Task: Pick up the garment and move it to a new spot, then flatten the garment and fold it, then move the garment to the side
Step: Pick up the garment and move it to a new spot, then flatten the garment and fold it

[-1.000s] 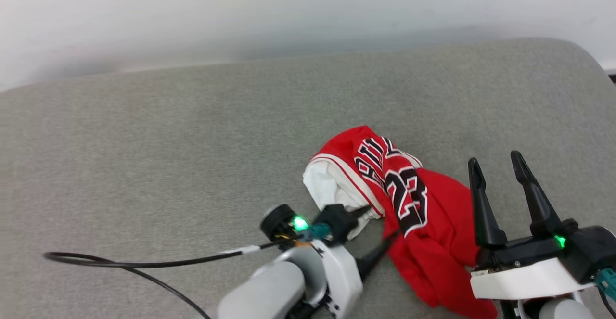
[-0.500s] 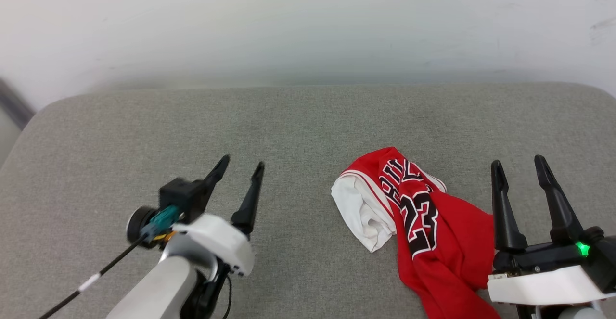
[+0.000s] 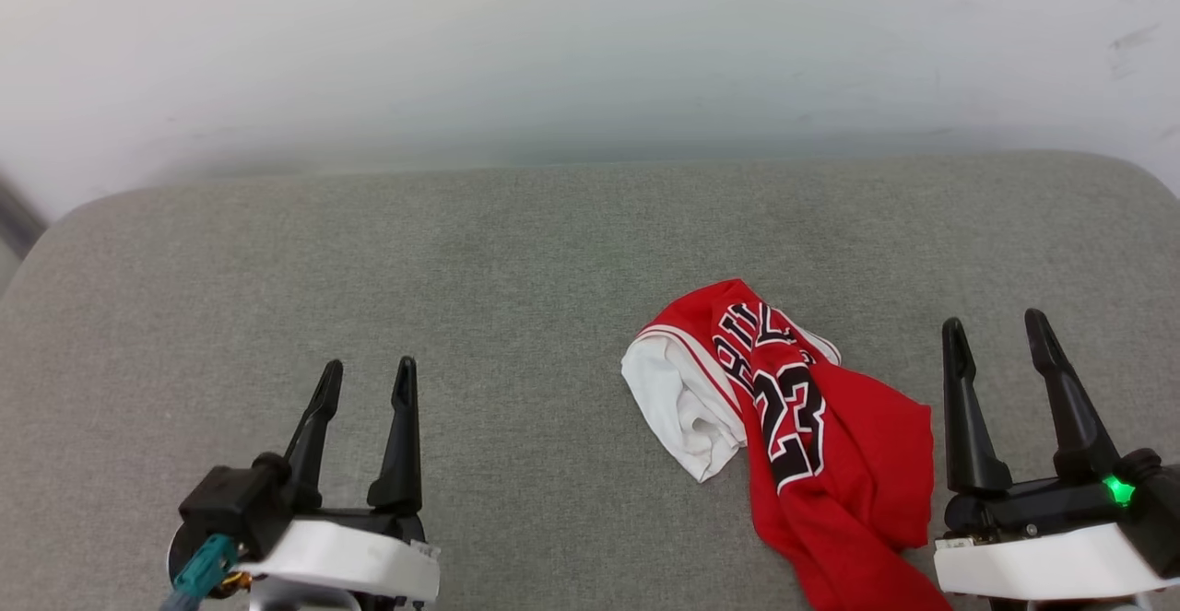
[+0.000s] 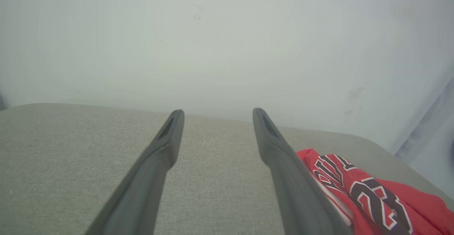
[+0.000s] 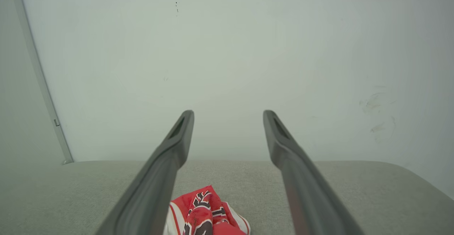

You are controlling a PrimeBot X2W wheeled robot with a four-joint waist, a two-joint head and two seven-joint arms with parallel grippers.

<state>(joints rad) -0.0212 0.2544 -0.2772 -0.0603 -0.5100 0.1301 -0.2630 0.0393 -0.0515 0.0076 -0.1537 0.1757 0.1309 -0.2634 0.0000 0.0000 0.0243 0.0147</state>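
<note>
Back has come the left gripper (image 3: 369,368), now well apart from the red jersey (image 3: 834,450), which lies crumpled on the grey cushion (image 3: 461,261) just beside the right gripper (image 3: 994,323). Both grippers stand wide open, holding nothing.

"23" on the garment (image 3: 811,427)

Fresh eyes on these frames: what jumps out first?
The crumpled red garment, with its white panel and dark lettering, grabs the eye first, lying right of centre on the grey padded surface. Next come the two dark-fingered grippers low in the head view. The left gripper is open over bare surface at lower left, and the right gripper is open beside the garment's right edge; neither holds it.
</note>
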